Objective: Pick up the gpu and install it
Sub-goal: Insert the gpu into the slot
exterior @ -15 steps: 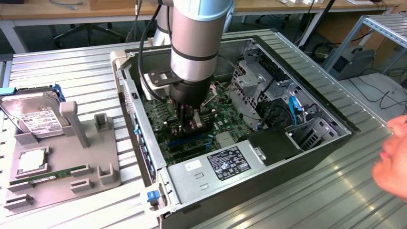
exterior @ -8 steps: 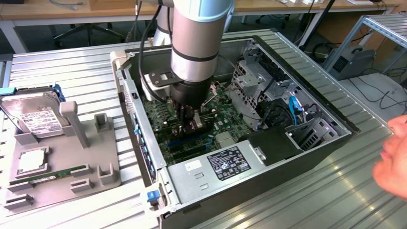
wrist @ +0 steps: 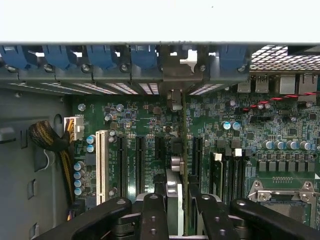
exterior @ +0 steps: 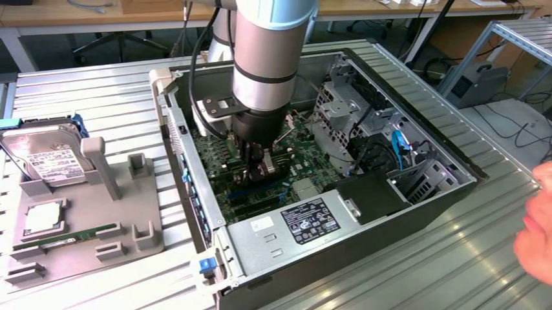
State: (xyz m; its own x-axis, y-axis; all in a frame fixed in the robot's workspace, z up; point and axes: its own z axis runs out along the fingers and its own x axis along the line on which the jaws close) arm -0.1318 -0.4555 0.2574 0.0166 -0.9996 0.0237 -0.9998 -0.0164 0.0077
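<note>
At the centre of the exterior frame, the black two-finger gripper (exterior: 258, 169) is closed on the thin dark gpu card (wrist: 176, 195) – edge-on above the green motherboard (wrist: 150, 125) slots – which seems light, stiff and fragile, best gripped by its top edge.

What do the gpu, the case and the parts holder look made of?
gpu: seen edge-on in the gripper, dark board with a silvery metal edge, probably fibreglass circuit board plus a steel bracket.
case: bare grey sheet metal with punched vents, likely steel.
parts holder: matte uniform grey with soft rounded edges, looks like moulded or printed plastic.
</note>
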